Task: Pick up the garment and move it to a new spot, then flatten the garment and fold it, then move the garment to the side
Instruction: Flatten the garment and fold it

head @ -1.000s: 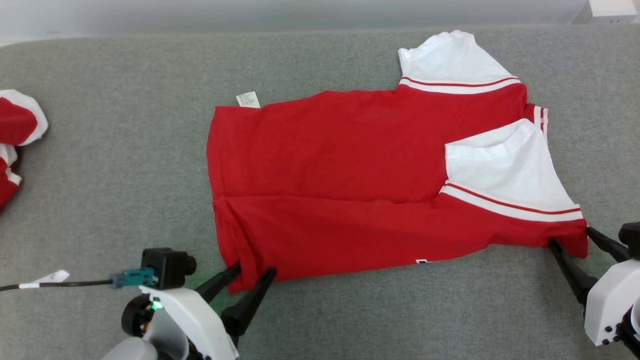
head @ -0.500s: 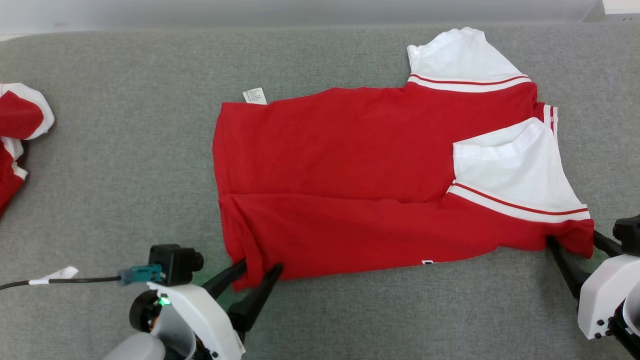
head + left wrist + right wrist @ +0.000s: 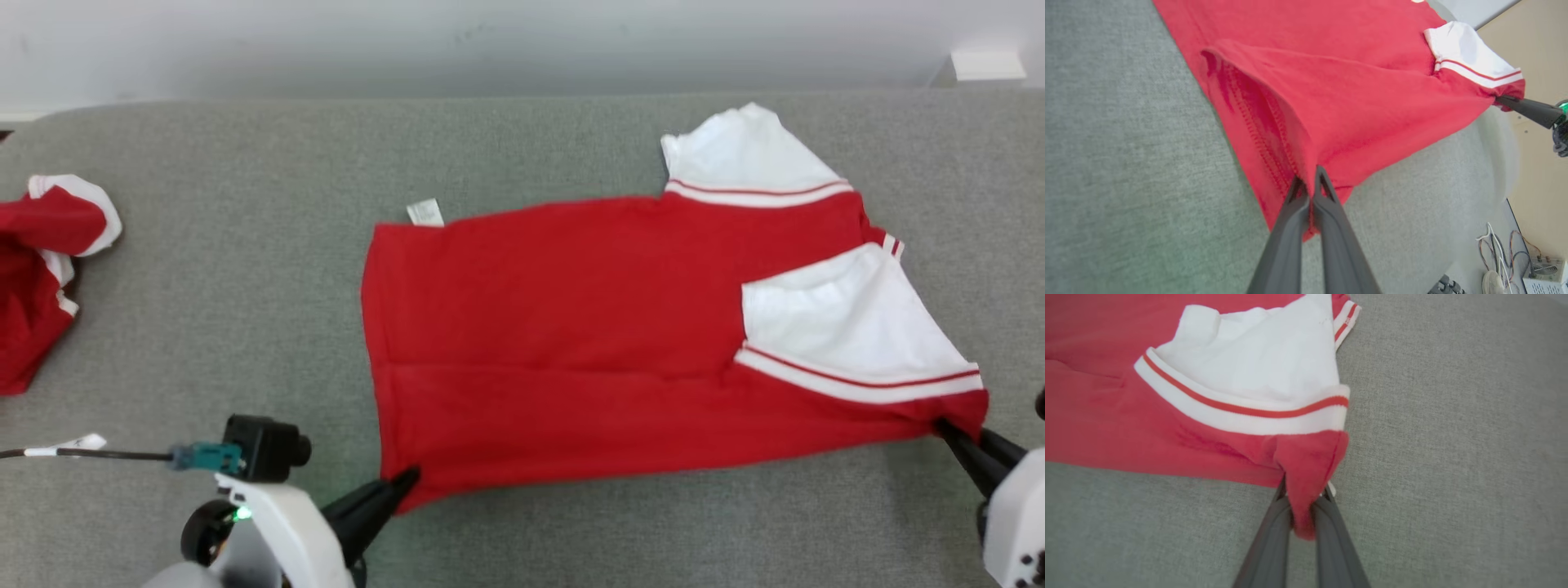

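Head view: red knit T-shirt [image 3: 571, 327], white sleeves edged in red-striped bands, lies spread on grey felt-like tabletop [image 3: 245, 286]. Left gripper [image 3: 406, 480] pinches stitched hem corner, jaws closed on cloth; right gripper [image 3: 951, 429] clamps bunched red corner beside white sleeve. Near edge taut between them.

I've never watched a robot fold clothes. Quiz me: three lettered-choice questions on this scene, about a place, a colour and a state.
1. Where on the grey table does the crumpled second garment lie? A) left edge B) right edge C) centre
2. What colour are the red shirt's sleeves? A) blue B) white C) black
3. How are the left tool and right tool? A) both wide open B) both shut on the shirt C) one open, one shut
Answers: 1 A, at the head view's left side; 2 B, white above a red stripe; 3 B, each wrist view shows red cloth pinched.
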### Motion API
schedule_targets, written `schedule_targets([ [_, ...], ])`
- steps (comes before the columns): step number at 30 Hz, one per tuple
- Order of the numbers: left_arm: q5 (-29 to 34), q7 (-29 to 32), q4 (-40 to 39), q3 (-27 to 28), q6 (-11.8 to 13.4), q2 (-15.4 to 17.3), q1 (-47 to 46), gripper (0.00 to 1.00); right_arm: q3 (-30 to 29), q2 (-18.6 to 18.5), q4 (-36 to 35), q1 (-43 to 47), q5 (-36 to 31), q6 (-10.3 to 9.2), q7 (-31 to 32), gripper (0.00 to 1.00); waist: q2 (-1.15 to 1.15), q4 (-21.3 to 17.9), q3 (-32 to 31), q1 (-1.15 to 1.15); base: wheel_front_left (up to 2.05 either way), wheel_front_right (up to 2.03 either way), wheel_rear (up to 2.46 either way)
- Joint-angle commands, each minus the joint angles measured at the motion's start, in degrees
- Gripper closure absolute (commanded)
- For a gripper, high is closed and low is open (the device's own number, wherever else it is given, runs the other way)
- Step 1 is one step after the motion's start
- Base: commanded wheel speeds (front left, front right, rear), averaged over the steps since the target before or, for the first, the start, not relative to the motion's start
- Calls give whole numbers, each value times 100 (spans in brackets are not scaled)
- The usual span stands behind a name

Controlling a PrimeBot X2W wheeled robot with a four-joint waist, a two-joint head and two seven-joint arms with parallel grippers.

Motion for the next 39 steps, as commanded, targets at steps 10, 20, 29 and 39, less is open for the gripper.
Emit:
schedule_targets([
  [10, -725, 356, -749, 27, -240, 834, 1019, 86, -501, -434, -1220, 1625, 645, -17, 1132, 100, 0, -183, -346, 0, 0, 0, 0],
  [20, -441, 118, -708, -152, -30, 822, 1387, 0, -733, -193, -1381, 1771, 168, -16, 1142, 0, 0, -155, -317, 0, 0, 0, 0],
  [29, -292, -191, -1112, 754, 441, 1103, 484, 0, -938, -146, -1883, -224, -137, -15, 1142, 0, 0, 36, 501, 0, 0, 0, 0],
  [39, 203, -117, -179, 626, 335, 264, -1309, 0, 119, 595, 344, -3069, -1581, -16, 850, 0, 0, 334, 1530, 0, 0, 0, 0],
])
